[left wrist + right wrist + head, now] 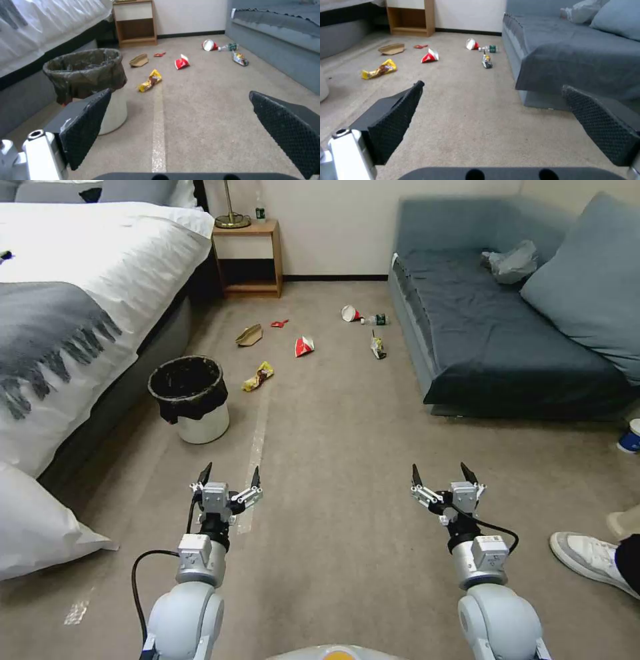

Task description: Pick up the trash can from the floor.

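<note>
head view: trash can (189, 398) unlabelled, upright on floor (333, 447).

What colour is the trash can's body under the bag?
White, below the black bag folded over the trash can rim; clearest in the left wrist view.

White trash can (200, 420), black liner; beige-grey floor (347, 460).

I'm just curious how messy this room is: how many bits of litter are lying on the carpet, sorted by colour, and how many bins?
Red or red-and-white scraps: 3
Yellow snack wrapper: 1
Brown cardboard piece: 1
Clear plastic bottle with green label: 1
Multicoloured wrapper by the sofa: 1
White round bin with black plastic liner: 1
Total: 7 litter pieces, 1 bin.
</note>
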### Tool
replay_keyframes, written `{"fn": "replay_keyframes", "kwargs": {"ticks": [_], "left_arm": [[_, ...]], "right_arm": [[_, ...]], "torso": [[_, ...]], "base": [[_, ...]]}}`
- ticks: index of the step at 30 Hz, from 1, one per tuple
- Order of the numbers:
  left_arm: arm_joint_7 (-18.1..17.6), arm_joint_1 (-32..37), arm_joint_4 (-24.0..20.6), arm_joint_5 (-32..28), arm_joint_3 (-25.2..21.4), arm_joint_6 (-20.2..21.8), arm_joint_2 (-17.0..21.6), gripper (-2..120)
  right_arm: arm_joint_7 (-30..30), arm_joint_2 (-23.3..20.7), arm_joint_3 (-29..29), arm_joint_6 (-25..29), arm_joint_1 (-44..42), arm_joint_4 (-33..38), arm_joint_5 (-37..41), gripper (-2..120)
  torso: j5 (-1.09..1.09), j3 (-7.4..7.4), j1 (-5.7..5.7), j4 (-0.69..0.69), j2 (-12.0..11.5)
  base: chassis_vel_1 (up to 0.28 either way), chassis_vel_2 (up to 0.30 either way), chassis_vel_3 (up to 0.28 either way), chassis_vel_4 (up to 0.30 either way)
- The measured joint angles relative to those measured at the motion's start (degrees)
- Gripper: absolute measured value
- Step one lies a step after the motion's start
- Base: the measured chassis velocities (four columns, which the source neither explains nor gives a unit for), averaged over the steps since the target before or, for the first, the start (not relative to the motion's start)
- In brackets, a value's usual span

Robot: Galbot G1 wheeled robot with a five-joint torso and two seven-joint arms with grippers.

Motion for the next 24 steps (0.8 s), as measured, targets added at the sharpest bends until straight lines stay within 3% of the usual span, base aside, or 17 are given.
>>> {"fn": "replay_keyframes", "kwargs": {"ticks": [6, 10, 12, 16, 24], "left_arm": [[-0.62, 0.95, -0.74, -0.27, -0.16, -0.42, -0.05, 100], [-4.10, 6.05, -5.51, -2.15, -1.23, -3.00, -0.66, 100], [-8.48, 12.48, -11.54, -4.59, -2.57, -6.26, -1.42, 100], [-11.38, 16.81, -15.19, -5.59, -3.32, -8.91, -2.03, 100], [-11.96, 16.22, -13.65, -3.88, -3.28, -9.07, -1.66, 100]], "right_arm": [[0.01, 0.63, 0.39, 0.90, -3.26, 2.23, -0.05, 100], [0.27, 1.68, 1.13, 2.68, -8.62, 5.97, -0.29, 100], [0.59, 2.88, 1.95, 4.63, -14.57, 10.20, -0.59, 100], [0.93, 4.10, 2.81, 6.74, -20.87, 14.63, -0.90, 100], [2.06, 3.97, 3.37, 9.45, -23.51, 14.54, -0.19, 100]], "torso": [[-0.02, 0.00, 0.00, -0.02, 0.00], [0.01, 0.00, 0.00, -0.01, 0.00], [0.00, 0.00, 0.00, 0.01, 0.00], [0.01, 0.00, 0.00, 0.01, 0.01], [0.02, 0.00, 0.00, 0.01, 0.01]], "base": [[0.000, 0.000, 0.000, 0.000], [0.000, 0.000, 0.000, 0.000], [0.000, 0.000, 0.000, 0.000], [0.000, 0.000, 0.000, 0.000], [0.000, 0.000, 0.000, 0.000]]}}
